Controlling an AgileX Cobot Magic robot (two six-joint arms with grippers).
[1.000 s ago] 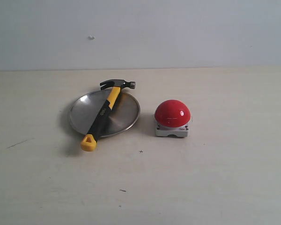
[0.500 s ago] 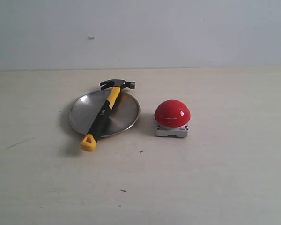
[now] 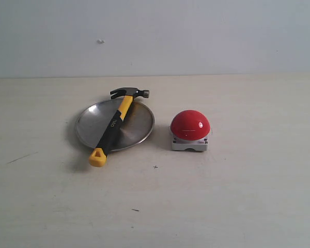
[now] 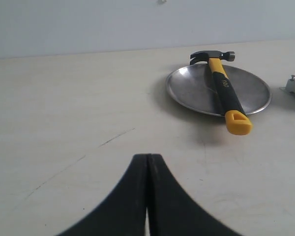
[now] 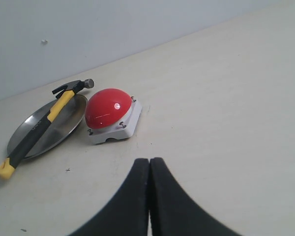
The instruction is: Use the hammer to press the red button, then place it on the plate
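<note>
Left gripper [image 4: 148,160]: hanging low over the table [image 3: 237,196], well short of the plate [image 3: 139,121], black fingers pressing together, gripping nothing.
Right gripper [image 5: 149,162]: hanging well back from the red button [image 3: 190,125], fingers likewise meeting, carrying nothing.
Hammer [image 3: 115,124]: lying slantwise across the plate, dark head overhanging the far rim, yellow looped end jutting past the near rim.
Red button: sitting just beside the plate, not touching it, glossy dome catching a highlight.
Wrist views: showing both grippers, lying outside the exterior view's frame.
Left wrist view: catching only an edge of the button at the frame's border.
</note>
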